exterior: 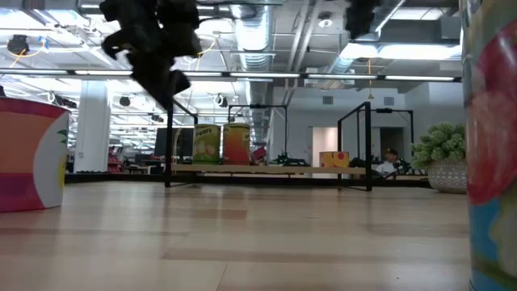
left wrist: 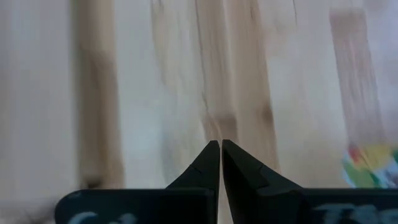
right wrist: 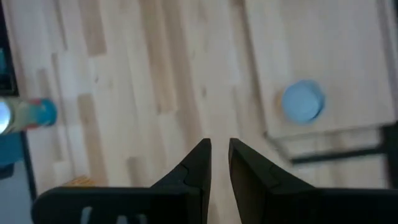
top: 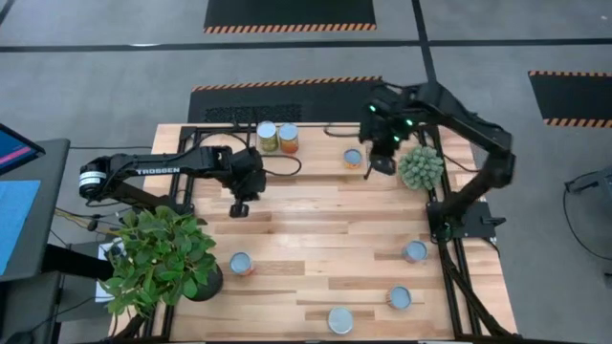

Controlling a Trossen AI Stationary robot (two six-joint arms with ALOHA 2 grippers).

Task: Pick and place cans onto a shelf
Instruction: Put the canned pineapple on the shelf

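Three cans already stand on the shelf [top: 316, 158], the low board along the table's twelve-o'clock edge: a pair side by side [top: 276, 137] toward its eleven-o'clock end and a single blue-topped can [top: 353, 158] toward one o'clock. Four more wait on the table [top: 316, 248]: one at seven o'clock [top: 240, 263], one at six [top: 340, 319], one at five [top: 400, 297] and one at four [top: 414, 250].

The right gripper [top: 381, 164] hangs just beside the single can on the shelf, fingers [right wrist: 249, 168] a narrow gap apart and holding nothing; its wrist view shows that can sitting free on the board. The left gripper [top: 238, 206] hovers over bare planks below the pair, fingers [left wrist: 208, 165] pressed together and empty.

The placing looks done, so the next fetch is likely due. The four-o'clock can lies nearest the right arm; it should rise clear of the succulent [top: 421, 166], spread its fingers wide, and descend centred over the round top. The leafy plant [top: 161, 256] crowds the seven-o'clock can.
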